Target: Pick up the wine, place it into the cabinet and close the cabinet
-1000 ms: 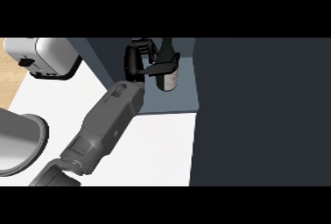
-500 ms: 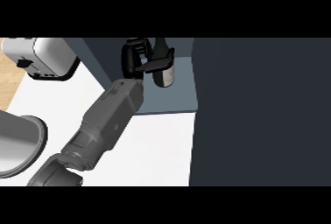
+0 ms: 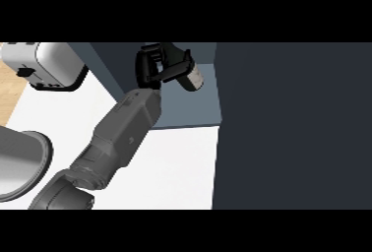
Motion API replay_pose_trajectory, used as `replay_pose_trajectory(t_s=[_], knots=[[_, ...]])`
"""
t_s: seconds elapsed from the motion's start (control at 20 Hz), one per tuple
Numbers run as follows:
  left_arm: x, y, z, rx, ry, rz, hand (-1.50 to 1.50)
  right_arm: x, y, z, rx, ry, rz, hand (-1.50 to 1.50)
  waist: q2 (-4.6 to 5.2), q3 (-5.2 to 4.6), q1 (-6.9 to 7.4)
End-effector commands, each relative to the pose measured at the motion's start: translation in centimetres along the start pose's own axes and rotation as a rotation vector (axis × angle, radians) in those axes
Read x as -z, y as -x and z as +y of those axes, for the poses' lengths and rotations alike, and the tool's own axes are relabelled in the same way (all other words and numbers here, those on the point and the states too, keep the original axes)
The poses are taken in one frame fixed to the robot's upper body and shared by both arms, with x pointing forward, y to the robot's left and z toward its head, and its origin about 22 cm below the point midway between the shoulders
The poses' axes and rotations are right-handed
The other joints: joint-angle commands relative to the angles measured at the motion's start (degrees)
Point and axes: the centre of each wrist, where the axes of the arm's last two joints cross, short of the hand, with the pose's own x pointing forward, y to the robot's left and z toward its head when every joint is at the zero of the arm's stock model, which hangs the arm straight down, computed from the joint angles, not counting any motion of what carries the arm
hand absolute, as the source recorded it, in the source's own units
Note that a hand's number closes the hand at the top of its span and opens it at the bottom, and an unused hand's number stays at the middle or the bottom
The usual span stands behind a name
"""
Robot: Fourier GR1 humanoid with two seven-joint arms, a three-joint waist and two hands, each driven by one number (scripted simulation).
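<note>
Up near the view's top, the hand (image 3: 158, 66) at the end of a grey forearm (image 3: 120, 135) has its black fingers and thumb curled round the wine (image 3: 190, 78), which shows beside the fingers as a pale label below a dark neck; only that part of the bottle is seen, the rest being hidden by the hand. The bottle sits over the blue-grey cabinet floor (image 3: 185, 110), just left of the tall dark door (image 3: 291, 128) that fills the right of the view, and whether its base touches that floor cannot be told. The forearm runs slantwise from the lower left across the white counter (image 3: 170, 167). A toaster (image 3: 47, 66) stands at the upper left, well apart from the hand, and a grey round pot (image 3: 22, 162) shows at the left edge. Only one hand is in view; which one cannot be told, and it is taken here as the left
</note>
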Motion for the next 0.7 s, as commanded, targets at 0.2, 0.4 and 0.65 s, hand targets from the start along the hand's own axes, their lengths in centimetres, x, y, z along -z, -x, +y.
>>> replay_pose_trajectory(t_s=[0.2, 0.4, 0.65], knots=[[-0.2, 1.6, 3.2, 0.091, -0.016, 0.022, -1.5, -2.2, -1.7, 0.1, -0.003, -0.022, -0.022, -1.5, 0.29, -0.18, -0.3], [-0.4, 1.4, 1.9, 0.13, -0.027, 0.014, -1.5, -1.9, -0.6, -0.2, 0.011, -0.009, -0.033, -1.5, 0.33, -0.15, -0.3], [-0.3, 1.4, 2.1, 0.184, -0.017, 0.027, -1.5, -0.8, -1.4, -0.4, 0.003, 0.01, -0.036, -1.5, 0.39, -0.2, -0.08]])
